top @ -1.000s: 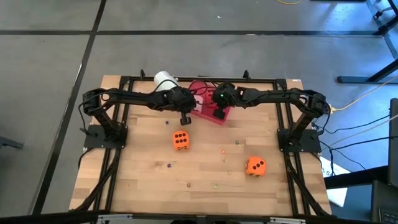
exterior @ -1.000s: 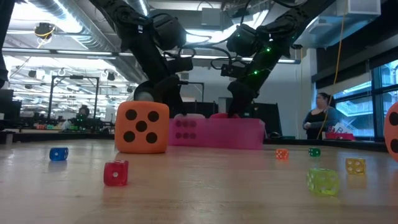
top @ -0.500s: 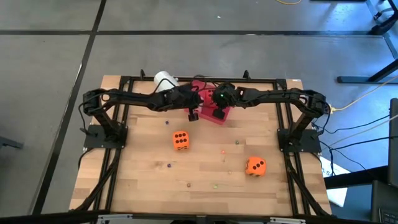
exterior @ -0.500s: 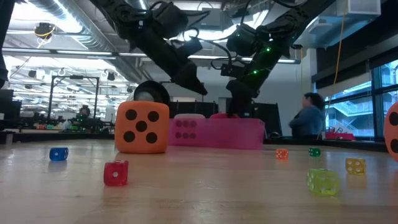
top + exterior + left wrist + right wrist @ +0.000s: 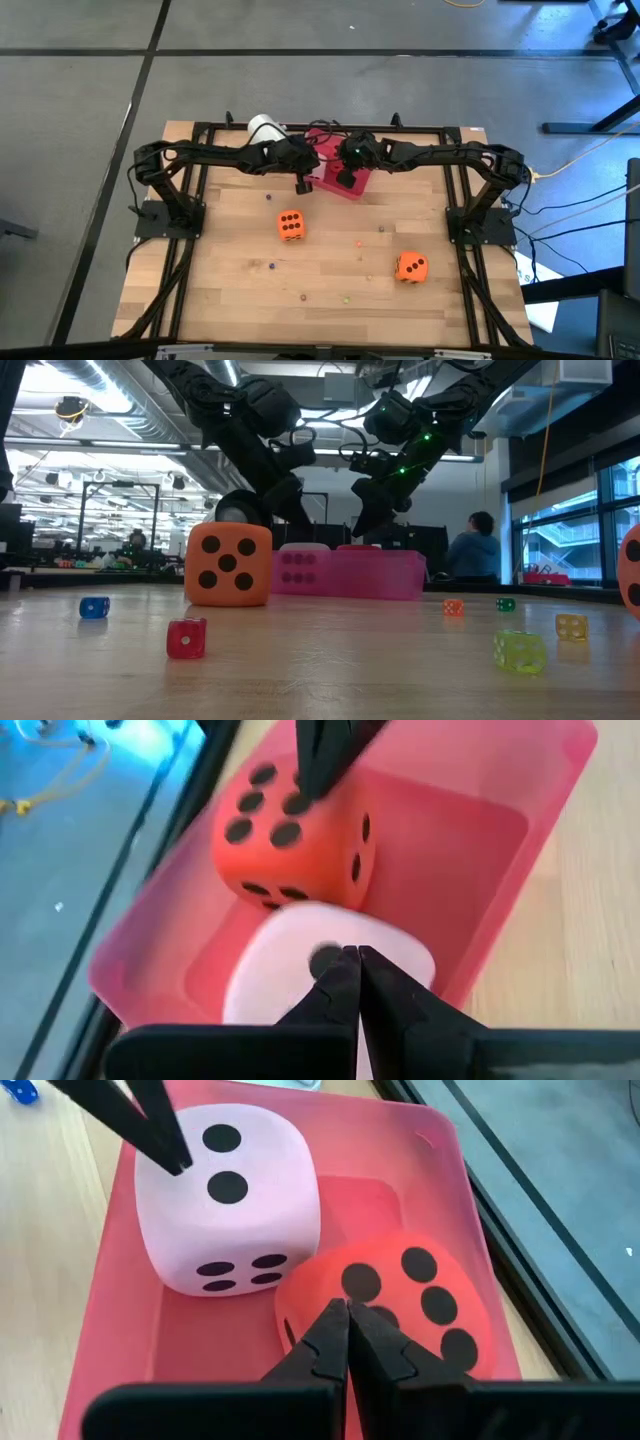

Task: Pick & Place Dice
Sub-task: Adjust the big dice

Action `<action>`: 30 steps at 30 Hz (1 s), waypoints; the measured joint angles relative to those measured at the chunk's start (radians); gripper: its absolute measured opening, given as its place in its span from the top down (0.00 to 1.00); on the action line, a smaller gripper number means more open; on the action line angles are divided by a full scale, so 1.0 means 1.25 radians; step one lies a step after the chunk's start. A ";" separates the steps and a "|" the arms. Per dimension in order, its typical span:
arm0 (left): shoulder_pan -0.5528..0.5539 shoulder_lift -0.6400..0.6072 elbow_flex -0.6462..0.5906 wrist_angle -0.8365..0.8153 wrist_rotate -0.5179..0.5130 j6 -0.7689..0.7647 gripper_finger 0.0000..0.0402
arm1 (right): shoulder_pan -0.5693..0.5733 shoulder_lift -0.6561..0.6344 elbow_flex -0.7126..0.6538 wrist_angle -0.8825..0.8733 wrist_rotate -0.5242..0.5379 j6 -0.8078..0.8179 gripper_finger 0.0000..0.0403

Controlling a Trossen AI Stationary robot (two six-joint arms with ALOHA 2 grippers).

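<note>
A pink die (image 5: 225, 1200) and a red die (image 5: 400, 1300) lie side by side in the red-pink tray (image 5: 355, 190) at the table's far middle. My left gripper (image 5: 300, 184) hangs shut just above the pink die (image 5: 270, 960). My right gripper (image 5: 343, 180) hangs shut just above the red die (image 5: 290, 850). In the low view both fingertip pairs stand clear above the tray (image 5: 350, 575). One orange die (image 5: 291, 226) rests on the table in front of the tray. A second orange die (image 5: 411, 266) rests near the right front.
A white cup (image 5: 265, 128) lies at the far edge, left of the tray. Several tiny dice are scattered over the wood, among them a blue one (image 5: 94, 607), a red one (image 5: 186, 638) and a yellow-green one (image 5: 519, 651). A person stands in the room behind.
My left gripper swung up and toward the tray, then came part of the way back, staying shut and less steep than before. My right gripper tipped up, and its shut fingertips rose out of the tray. The dice have not moved.
</note>
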 joint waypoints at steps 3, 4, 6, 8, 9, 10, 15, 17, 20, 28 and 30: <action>-0.001 0.004 0.000 -0.013 0.002 -0.020 0.99 | 0.000 0.000 0.000 0.000 0.002 0.000 0.99; 0.000 0.004 0.000 -0.020 0.007 -0.024 0.99 | 0.000 0.000 0.000 0.000 0.002 0.000 0.99; -0.001 0.004 0.000 -0.034 0.015 -0.026 0.99 | 0.000 0.000 0.000 -0.001 0.002 0.000 0.99; -0.003 0.004 0.000 -0.061 0.012 -0.026 0.99 | 0.000 0.000 0.000 -0.006 0.002 -0.001 0.99; -0.005 0.004 0.001 -0.072 0.010 -0.026 0.99 | 0.000 0.000 0.000 -0.009 0.002 0.000 0.99; -0.006 0.004 0.002 -0.084 0.003 -0.027 0.99 | 0.000 0.000 0.000 -0.012 0.002 -0.001 0.99; -0.014 0.003 0.003 -0.113 -0.006 -0.023 0.99 | 0.000 0.000 0.000 -0.016 0.002 -0.001 0.99; -0.021 0.001 0.003 -0.112 -0.010 -0.009 0.99 | 0.000 0.000 0.000 -0.016 0.002 -0.001 0.99; -0.027 -0.006 0.002 -0.118 -0.022 0.009 0.99 | 0.000 0.000 0.000 -0.020 0.002 -0.001 0.99; -0.033 -0.021 0.001 -0.145 -0.081 0.004 0.99 | 0.010 0.000 0.000 -0.065 0.012 -0.001 0.99; -0.033 -0.021 0.001 -0.145 -0.081 0.006 0.99 | 0.022 0.000 0.000 -0.065 0.045 -0.002 0.99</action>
